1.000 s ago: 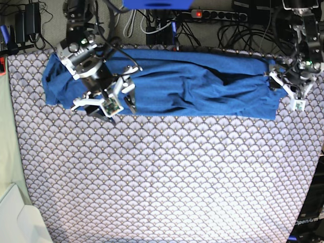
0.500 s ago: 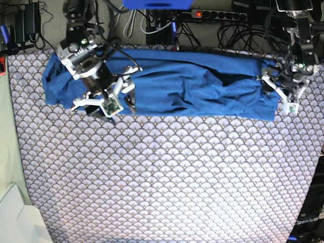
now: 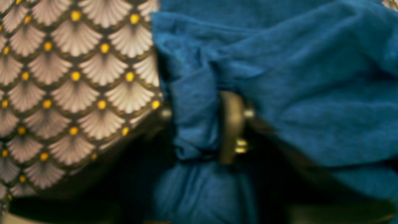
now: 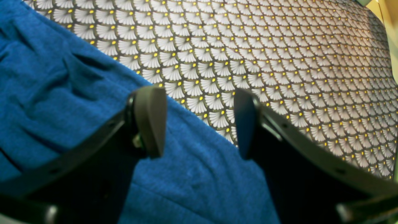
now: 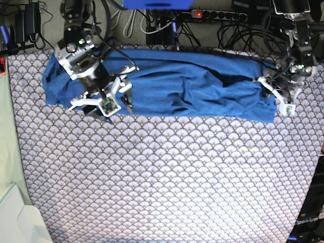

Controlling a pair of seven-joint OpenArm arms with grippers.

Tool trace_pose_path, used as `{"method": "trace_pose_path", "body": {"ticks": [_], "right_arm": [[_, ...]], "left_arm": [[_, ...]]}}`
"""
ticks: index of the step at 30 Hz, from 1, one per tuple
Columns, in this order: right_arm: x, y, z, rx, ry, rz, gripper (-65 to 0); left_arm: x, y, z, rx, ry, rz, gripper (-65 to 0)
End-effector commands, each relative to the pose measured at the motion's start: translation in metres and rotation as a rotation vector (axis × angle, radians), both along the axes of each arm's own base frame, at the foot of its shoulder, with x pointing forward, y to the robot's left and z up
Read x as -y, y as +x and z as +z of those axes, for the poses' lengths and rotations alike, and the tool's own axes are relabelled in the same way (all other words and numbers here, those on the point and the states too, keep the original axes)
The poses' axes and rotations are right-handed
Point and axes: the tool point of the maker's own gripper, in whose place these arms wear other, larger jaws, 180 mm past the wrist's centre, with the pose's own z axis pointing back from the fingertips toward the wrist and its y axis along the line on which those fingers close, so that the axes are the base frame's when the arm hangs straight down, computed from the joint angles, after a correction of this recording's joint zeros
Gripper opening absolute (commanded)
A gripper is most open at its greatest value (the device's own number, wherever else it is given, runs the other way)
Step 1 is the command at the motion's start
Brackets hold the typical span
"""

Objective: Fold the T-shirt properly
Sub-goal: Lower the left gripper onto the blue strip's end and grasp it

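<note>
Base view: bare scallop-patterned tablecloth (image 5: 167,177) nearest; beyond it one T-shirt (image 5: 177,83), plain medium blue, lies as a wrinkled long band along the far edge. Two grippers. Left gripper (image 3: 199,124) pinches a bunched fold at the band's end, which has drawn inward since a second ago. Right gripper (image 4: 199,124) hovers spread over the hem, unchanged.

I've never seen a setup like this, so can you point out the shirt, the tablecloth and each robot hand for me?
shirt (image 5: 167,88): base view, middle of the blue fabric.
tablecloth (image 5: 167,182): base view, bare scalloped area.
left hand (image 3: 199,124): left wrist view, between fingertips, on bunched shirt.
right hand (image 4: 199,124): right wrist view, gap between fingertips.
</note>
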Motion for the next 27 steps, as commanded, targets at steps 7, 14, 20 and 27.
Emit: {"method": "trace_pose_path", "body": {"ticks": [7, 14, 20, 27], "right_arm": [[-0.002, 0.004, 0.012, 0.043, 0.021, 0.006, -29.8], [-0.002, 0.005, 0.012, 0.045, 0.021, 0.006, -29.8], [-0.002, 0.005, 0.013, 0.046, 0.02, 0.005, -29.8], [-0.002, 0.009, 0.016, 0.058, 0.02, 0.005, -29.8]], "left_arm": [[-0.008, -0.016, -0.01, -0.081, 0.04, 0.009, -64.7], [0.001, 0.007, 0.026, 0.031, 0.07, -0.033, -64.6], [0.007, 0.015, 0.048, 0.093, 0.089, -0.058, -64.6], [0.016, 0.015, 0.065, 0.138, 0.105, -0.086, -64.6]]}}
